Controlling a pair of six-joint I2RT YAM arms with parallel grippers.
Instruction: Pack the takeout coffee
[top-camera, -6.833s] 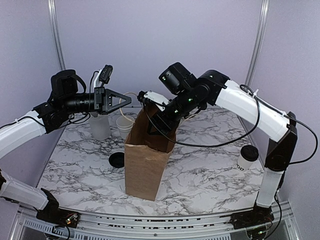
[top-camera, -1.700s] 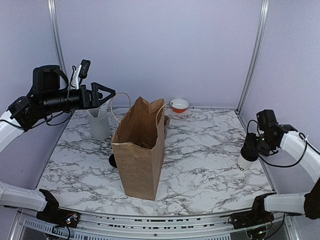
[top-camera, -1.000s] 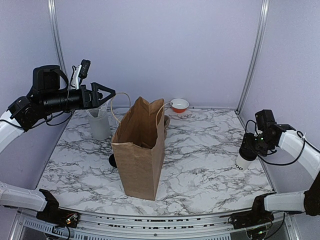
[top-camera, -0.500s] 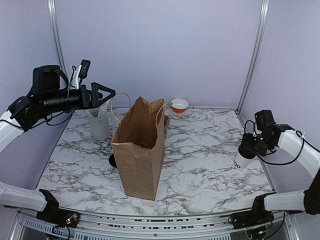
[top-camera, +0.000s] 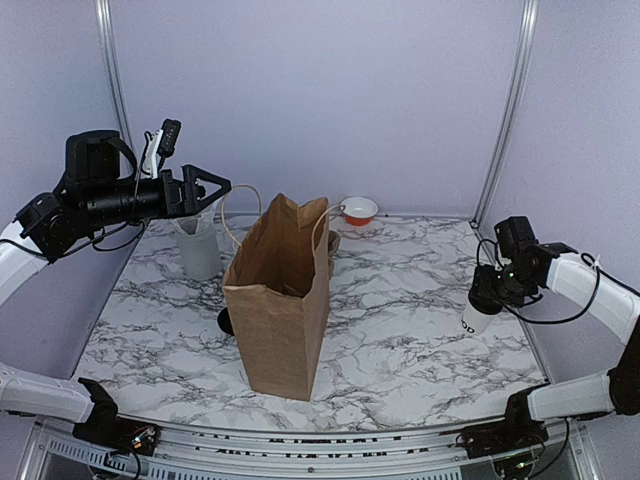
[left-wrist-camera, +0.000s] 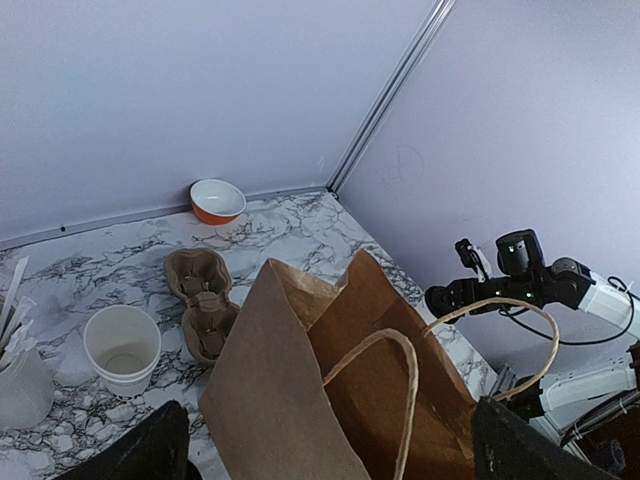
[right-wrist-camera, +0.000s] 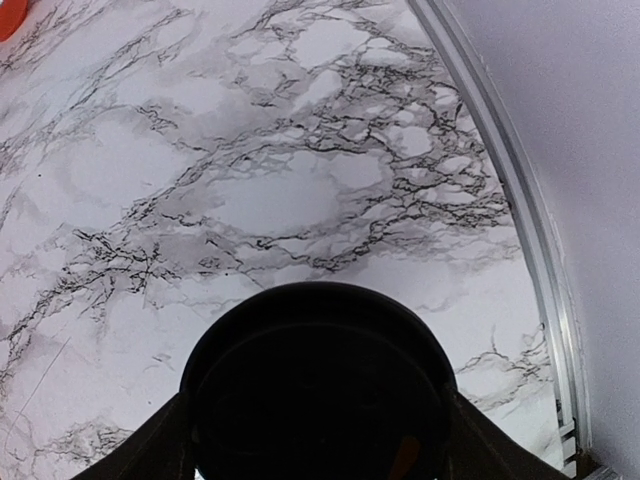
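Takeout coffee (top-camera: 476, 316), a small white paper cup with a black plastic lid and dark lettering low on its side, sits between the fingers of the right gripper (top-camera: 487, 292), near the right edge of the white marble-patterned table (top-camera: 400, 340). In the right wrist view the round lid fills the space between both fingers (right-wrist-camera: 160, 450), which press on its rim from two sides, so this gripper is closed on the takeout coffee from above. I think the top grip is chosen so the cup can go straight down into a narrow opening. The cup leans a little; whether its bottom touches the table I cannot tell. Well apart from these fingers, toward the left, a tall brown paper bag (top-camera: 280, 320) stands with its mouth open upward, ready to receive it. The left gripper (top-camera: 215, 190) hangs to the left of the bag's mouth, fingers spread wide and empty, probably to steady the bag.
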